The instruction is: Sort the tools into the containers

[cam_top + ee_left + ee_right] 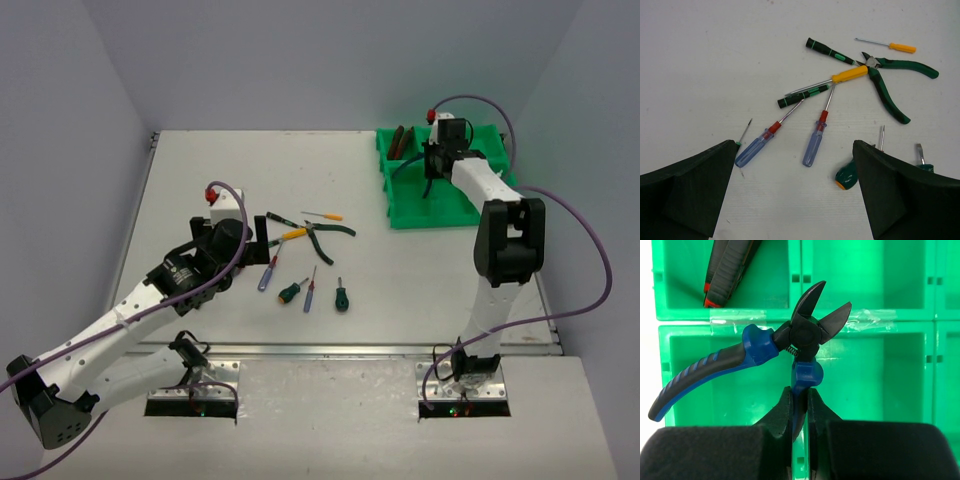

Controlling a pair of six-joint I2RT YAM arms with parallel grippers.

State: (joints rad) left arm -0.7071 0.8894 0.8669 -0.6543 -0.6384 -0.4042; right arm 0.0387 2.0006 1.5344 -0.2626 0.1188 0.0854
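One green tray (880, 320) holds red-black pliers (732, 262); right tool (800, 396) clamps blue pliers (755, 347); left tool (794, 146) wide, empty.

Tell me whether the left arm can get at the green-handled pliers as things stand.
Probably yes. The left gripper is open and empty near the green pliers, only flat screwdrivers lying between. The yellow screwdriver touches the pliers' head, but the handles lie free.
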